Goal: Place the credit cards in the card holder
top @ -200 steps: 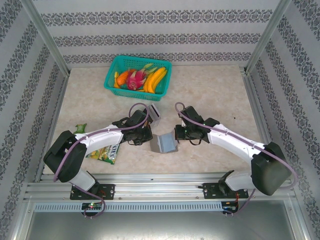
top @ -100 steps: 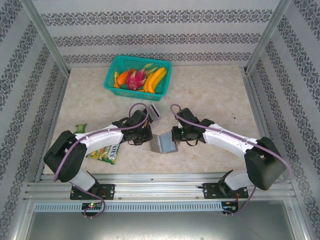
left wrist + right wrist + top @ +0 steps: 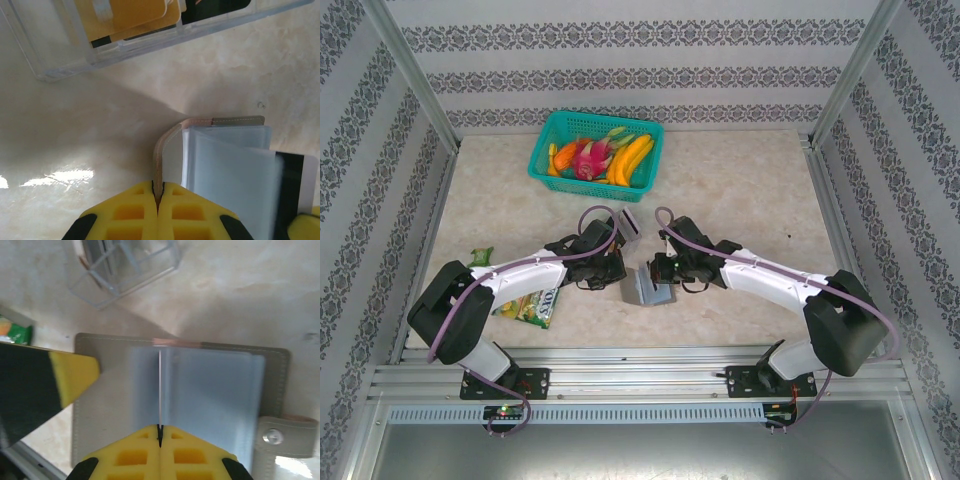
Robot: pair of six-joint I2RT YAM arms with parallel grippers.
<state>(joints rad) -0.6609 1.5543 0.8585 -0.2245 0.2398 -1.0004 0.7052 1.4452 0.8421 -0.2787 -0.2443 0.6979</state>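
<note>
The grey card holder (image 3: 645, 290) lies open on the table between both grippers, its clear card sleeves (image 3: 225, 165) showing. My left gripper (image 3: 158, 187) is shut on the edge of its raised cover flap (image 3: 162, 145). My right gripper (image 3: 160, 429) is shut on a white credit card (image 3: 160, 390), seen edge-on and standing upright over the sleeves (image 3: 215, 390). In the left wrist view that card (image 3: 311, 185) shows a black stripe at the holder's right side. More credit cards, tan-orange (image 3: 130, 15) and dark, sit in a clear box (image 3: 629, 222) just behind.
A teal basket of toy fruit (image 3: 597, 150) stands at the back. A green-yellow snack packet (image 3: 530, 305) lies under the left arm. The holder's snap strap (image 3: 275, 436) sticks out on its right. Metal frame rails border the table.
My right gripper has moved left with the white card, from beside the card holder to over its sleeves. The left gripper has stayed on the cover flap.
</note>
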